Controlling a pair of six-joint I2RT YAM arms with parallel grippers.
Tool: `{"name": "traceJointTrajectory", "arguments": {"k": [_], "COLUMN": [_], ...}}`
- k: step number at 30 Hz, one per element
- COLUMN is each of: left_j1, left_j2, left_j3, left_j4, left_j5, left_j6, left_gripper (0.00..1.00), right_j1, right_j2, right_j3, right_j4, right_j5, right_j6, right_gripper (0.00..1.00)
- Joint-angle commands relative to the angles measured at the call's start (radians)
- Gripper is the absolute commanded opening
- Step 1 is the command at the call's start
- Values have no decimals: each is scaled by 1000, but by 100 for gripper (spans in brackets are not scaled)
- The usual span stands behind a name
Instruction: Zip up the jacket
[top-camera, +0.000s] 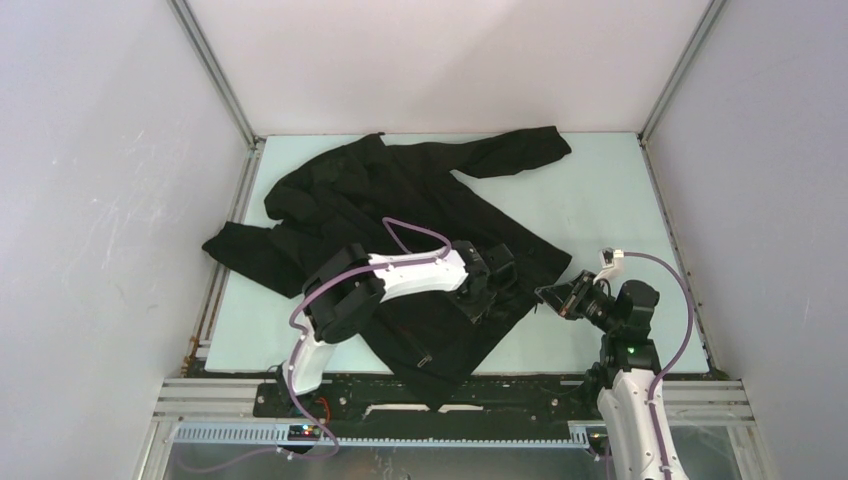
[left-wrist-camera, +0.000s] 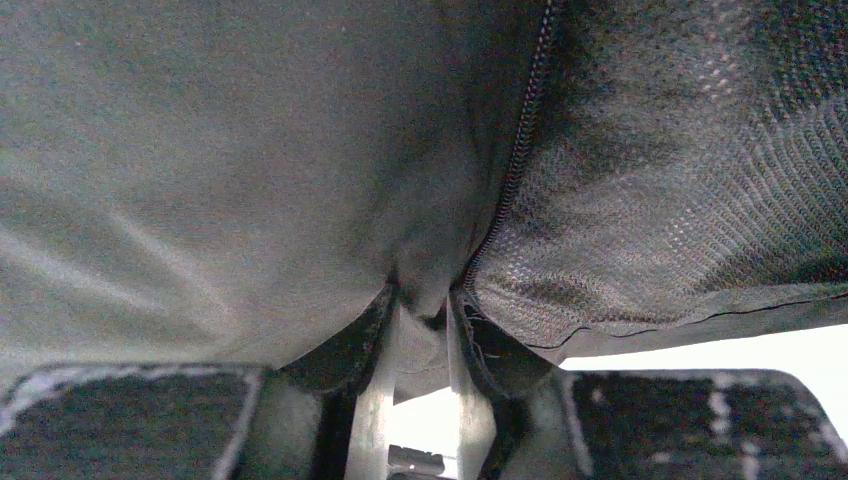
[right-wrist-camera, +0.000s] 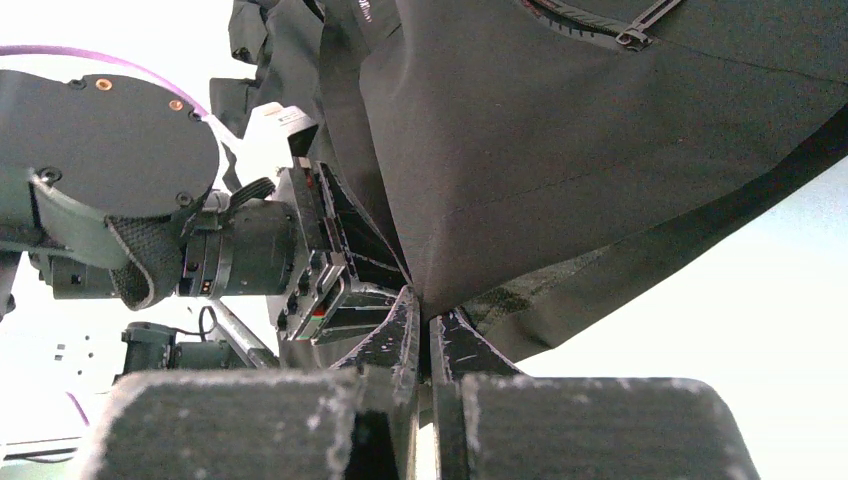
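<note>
1. black soft jacket (top-camera: 400, 200): crumpled on the pale counter (top-camera: 620, 200), lying between and beyond both claws.
2. left claw (left-wrist-camera: 420, 310): closing on fabric beside the zipper teeth (left-wrist-camera: 515, 170), with mesh lining (left-wrist-camera: 680, 200) to its right.
3. right claw (right-wrist-camera: 425, 315): fingers together, pinching the jacket edge, with the silvery pocket zip pull (right-wrist-camera: 630, 40) above it.

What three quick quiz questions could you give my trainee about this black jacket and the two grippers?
1. True or false: the large black soft fabric jacket is folded into a neat square.
2. Multiple choice: the right gripper is A) open above the table, B) shut on the jacket's edge, C) holding a loose zip pull.
3. Short answer: in the left wrist view, what runs upward from the left gripper?

Key: 1 false; 2 B; 3 the row of zipper teeth.
</note>
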Motion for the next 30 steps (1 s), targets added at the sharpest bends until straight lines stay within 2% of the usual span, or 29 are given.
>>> {"name": "traceJointTrajectory", "arguments": {"k": [1, 4, 11, 15, 16, 22, 27, 30], "left_j1": [-5, -6, -10, -12, -13, -33, -50, -60], "left_j2": [-26, -77, -237, -356, -387, -520, -415, -296], "left_j3": [-51, -83, -292, -446, -504, -892, -1082, -1165], "left_j4": [-15, 57, 322, 567, 653, 1511, 2132, 2472], "left_j5": [-178, -195, -214, -203, -196, -132, -52, -66], "left_j6": [24, 68, 148, 260, 291, 476, 545, 554], "left_gripper": [28, 24, 1, 0, 0, 0, 0, 0], "right_j1": [-7, -7, -7, 3, 10, 47, 44, 61], "right_j2": [6, 13, 24, 92, 117, 222, 222, 203], "right_j3": [21, 19, 0, -19, -17, -32, -89, -123], "right_j4": [31, 42, 92, 173, 193, 301, 471, 536], "right_j5": [-2, -7, -29, -81, -99, -198, -261, -243], "right_j6": [-9, -7, 11, 49, 57, 164, 351, 470], "right_gripper": [0, 0, 0, 0, 0, 0, 0, 0]}}
